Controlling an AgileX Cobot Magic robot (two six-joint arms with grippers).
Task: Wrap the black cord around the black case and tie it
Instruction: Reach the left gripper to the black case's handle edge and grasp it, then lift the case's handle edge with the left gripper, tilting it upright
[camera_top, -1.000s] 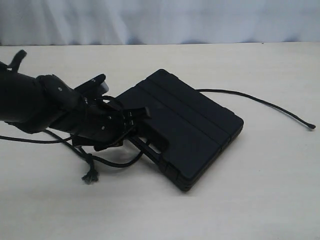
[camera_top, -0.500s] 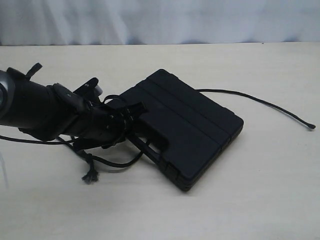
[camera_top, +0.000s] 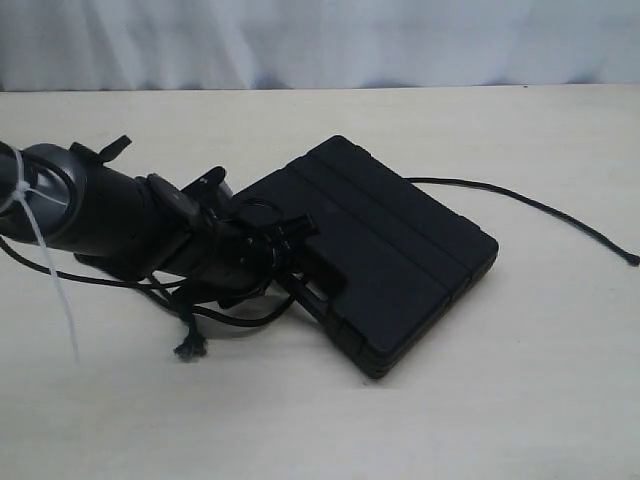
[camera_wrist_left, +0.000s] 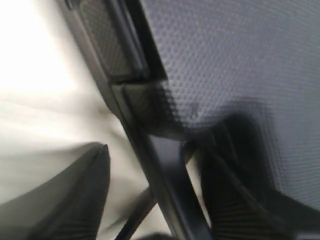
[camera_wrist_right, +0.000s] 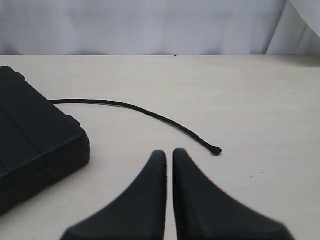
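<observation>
Flat rectangular black plastic case (camera_top: 390, 255) lying mid-way across the pale tabletop (camera_top: 500, 400), my left gripper (camera_top: 285, 240) at its left handle edge, long thin black braided cord (camera_top: 540, 207) trailing rightward from behind the case, its frayed tuft (camera_top: 189, 347) before my left arm, its plain tip (camera_wrist_right: 215, 149) just ahead of my right gripper (camera_wrist_right: 169, 160)

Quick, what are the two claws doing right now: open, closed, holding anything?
Left gripper: open, straddling the case at its handle edge.
Right gripper: shut, holding nothing.

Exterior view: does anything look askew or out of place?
The black case lies diagonal to the table's far edge. The black cord is not wrapped on it: its frayed end lies loose at left, its plain tip far off at right.
</observation>
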